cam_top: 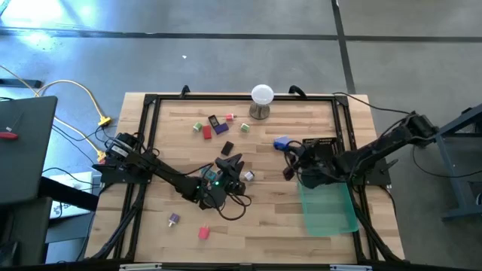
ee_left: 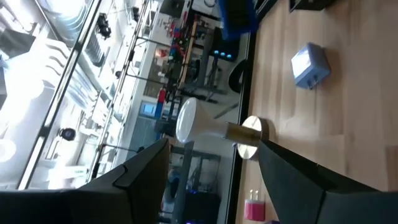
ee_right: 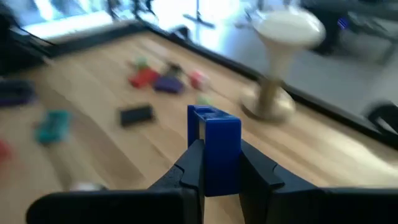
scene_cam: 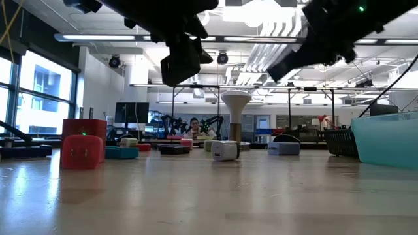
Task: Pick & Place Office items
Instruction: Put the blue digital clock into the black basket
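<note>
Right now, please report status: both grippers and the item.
Right gripper shut on blue block, beside green tray. Left gripper open, empty, mid-table. Small white piece near it.

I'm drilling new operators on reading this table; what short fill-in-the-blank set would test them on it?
1. The right tool is shut on a ____ block.
2. The white ball sits on a ____ stand.
3. The green tray lies beneath the ____ arm.
4. The left tool is open and holds ____.

Missing words: blue; metal; right; nothing
</note>
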